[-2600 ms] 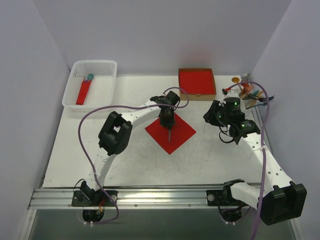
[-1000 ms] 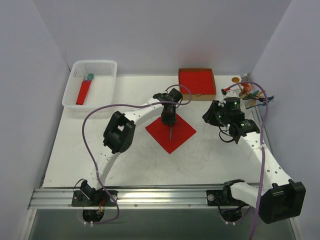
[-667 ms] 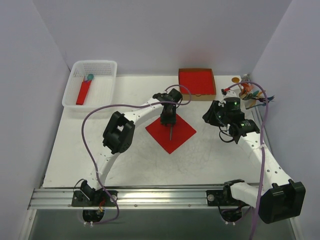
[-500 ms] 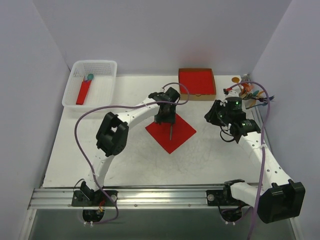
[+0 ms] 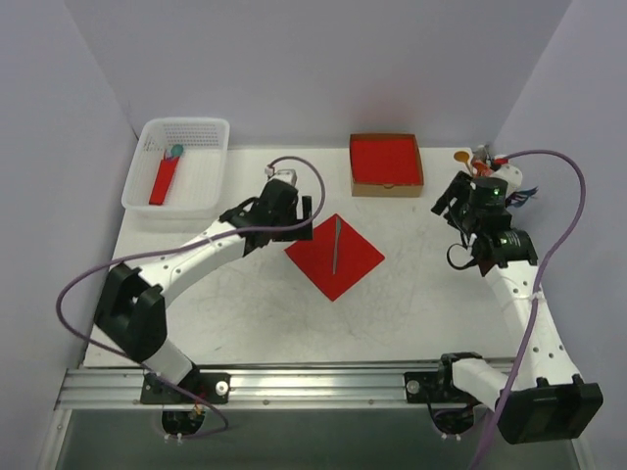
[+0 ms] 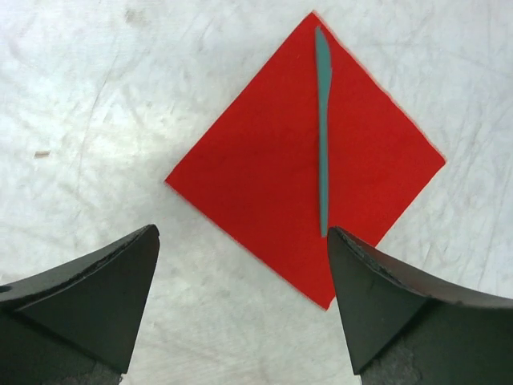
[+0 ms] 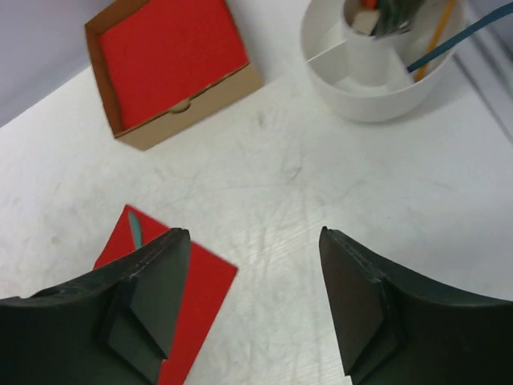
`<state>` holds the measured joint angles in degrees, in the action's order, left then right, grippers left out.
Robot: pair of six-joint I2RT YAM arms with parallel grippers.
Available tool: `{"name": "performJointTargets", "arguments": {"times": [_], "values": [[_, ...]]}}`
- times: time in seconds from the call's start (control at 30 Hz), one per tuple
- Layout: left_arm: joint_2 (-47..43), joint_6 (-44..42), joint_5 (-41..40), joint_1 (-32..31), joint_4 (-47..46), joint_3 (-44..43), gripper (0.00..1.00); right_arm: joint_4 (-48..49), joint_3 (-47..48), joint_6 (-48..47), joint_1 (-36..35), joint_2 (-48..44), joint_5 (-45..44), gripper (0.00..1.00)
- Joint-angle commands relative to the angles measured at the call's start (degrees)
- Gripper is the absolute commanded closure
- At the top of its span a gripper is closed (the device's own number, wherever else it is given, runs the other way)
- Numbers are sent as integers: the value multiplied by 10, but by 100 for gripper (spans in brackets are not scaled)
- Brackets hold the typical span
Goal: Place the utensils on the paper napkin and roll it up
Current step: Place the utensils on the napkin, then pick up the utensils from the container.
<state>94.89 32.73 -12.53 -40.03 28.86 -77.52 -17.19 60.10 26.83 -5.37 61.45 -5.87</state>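
on the white tabletop (image 5: 245, 304), the thin bright red square paper napkin (image 5: 328, 264) lies flat near the middle, turned like a diamond; a slim teal knife (image 5: 336, 245) rests flat on it, one end close to the far corner and the other past the centre, wholly on the paper

the left gripper (image 6: 240, 309) hangs just left of the napkin, jaws spread wide and empty

the right gripper (image 7: 252, 297) sits well apart to the right, jaws parted, nothing between them

further back, a brown cardboard box (image 5: 386, 186) holds a thick red stack (image 5: 386, 160); a white round cup (image 7: 373, 96) of colourful cutlery (image 5: 505, 184) stands at the far right, and a white mesh basket (image 5: 201, 157) at the far left holds a red roll (image 5: 164, 181) with a teal spoon head
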Motion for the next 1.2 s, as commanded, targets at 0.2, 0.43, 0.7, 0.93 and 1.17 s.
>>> {"name": "performJointTargets", "arguments": {"times": [0.2, 0.43, 0.7, 0.93, 1.17], "values": [[-195, -40, 43, 8, -275, 246, 6, -39, 100, 53, 93, 35, -99, 34], [-282, -104, 46, 7, -361, 344, 6, 43, 97, -79, 107, 91, -78, 17], [-294, -130, 63, 6, -413, 397, 6, 112, 60, -198, 124, 101, -75, 19], [-286, -129, 102, -1, -456, 418, 6, 100, 98, -245, 125, 197, -92, 31], [-286, -132, 96, -3, -455, 417, 6, 111, 115, -249, 124, 247, -114, 38]]}}
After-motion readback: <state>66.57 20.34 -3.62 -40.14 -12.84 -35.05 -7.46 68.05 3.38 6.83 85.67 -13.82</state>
